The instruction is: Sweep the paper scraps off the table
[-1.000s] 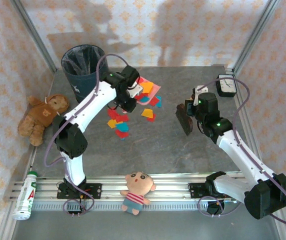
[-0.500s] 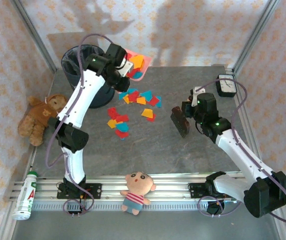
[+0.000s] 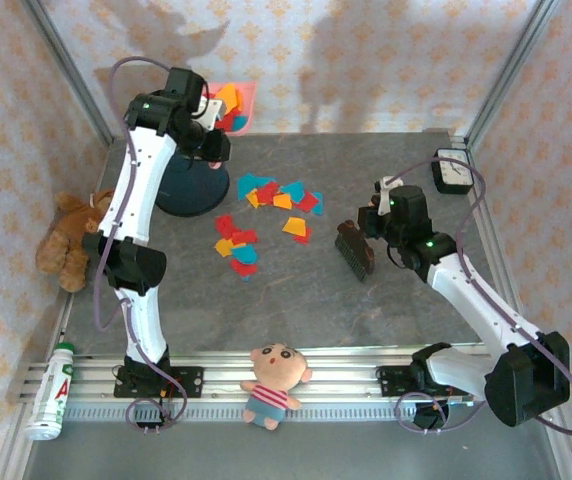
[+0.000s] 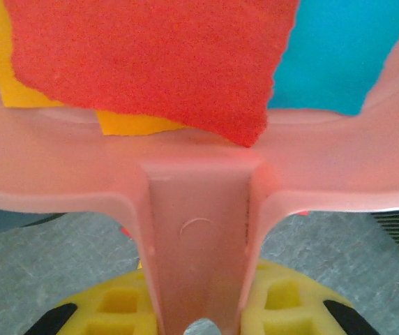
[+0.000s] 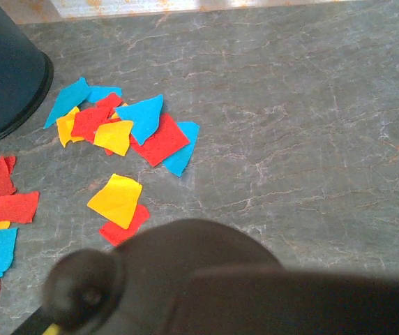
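The left gripper (image 3: 206,128) clamps the dustpan (image 3: 232,104) handle at 11 o'clock. If it tilts early, paper scraps (image 3: 228,100) may miss the bin (image 3: 191,190). The right gripper (image 3: 374,228) grips the brush (image 3: 354,251).

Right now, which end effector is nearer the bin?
Left. Left end effector, holding the dustpan, is raised beside the bin; right end effector, holding the brush, is to the right of the paper scraps.

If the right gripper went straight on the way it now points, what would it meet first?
Likely the paper scraps: the right gripper, shut on the brush, aims toward the nearest yellow one lying on a red one. Depth is unclear.
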Controlling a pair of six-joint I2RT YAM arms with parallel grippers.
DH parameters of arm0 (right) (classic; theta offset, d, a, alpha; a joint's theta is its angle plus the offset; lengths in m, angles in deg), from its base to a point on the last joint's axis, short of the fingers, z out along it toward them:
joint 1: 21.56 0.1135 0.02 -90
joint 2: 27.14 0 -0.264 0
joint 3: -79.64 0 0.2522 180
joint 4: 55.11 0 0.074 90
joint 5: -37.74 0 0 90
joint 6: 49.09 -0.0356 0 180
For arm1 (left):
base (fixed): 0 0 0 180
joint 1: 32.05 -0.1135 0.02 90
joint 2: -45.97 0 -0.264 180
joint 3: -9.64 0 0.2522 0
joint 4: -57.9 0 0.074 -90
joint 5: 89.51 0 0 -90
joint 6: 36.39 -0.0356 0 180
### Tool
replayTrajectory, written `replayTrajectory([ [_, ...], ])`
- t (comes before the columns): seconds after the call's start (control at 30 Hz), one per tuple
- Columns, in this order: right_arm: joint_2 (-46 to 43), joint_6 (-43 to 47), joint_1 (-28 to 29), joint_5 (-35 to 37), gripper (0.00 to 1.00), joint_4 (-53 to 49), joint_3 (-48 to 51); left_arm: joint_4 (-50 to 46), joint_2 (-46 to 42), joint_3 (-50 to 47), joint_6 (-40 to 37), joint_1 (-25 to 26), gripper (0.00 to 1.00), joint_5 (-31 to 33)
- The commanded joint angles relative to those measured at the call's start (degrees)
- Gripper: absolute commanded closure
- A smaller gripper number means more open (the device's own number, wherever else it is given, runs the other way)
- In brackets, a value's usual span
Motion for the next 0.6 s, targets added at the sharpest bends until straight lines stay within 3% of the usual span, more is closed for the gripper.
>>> replayTrajectory([
  [0.0, -0.07, -1.24, 0.25, -0.06, 1.0, 0.56, -2.38, 3.45, -2.32, -0.46, 3.56, -1.67, 1.0, -5.01],
  [0.57, -0.92, -2.68, 0.25, 1.09, 1.0, 1.23, -2.27, 18.33, -5.14, -8.98, 17.86, -9.51, 1.0, -21.75],
])
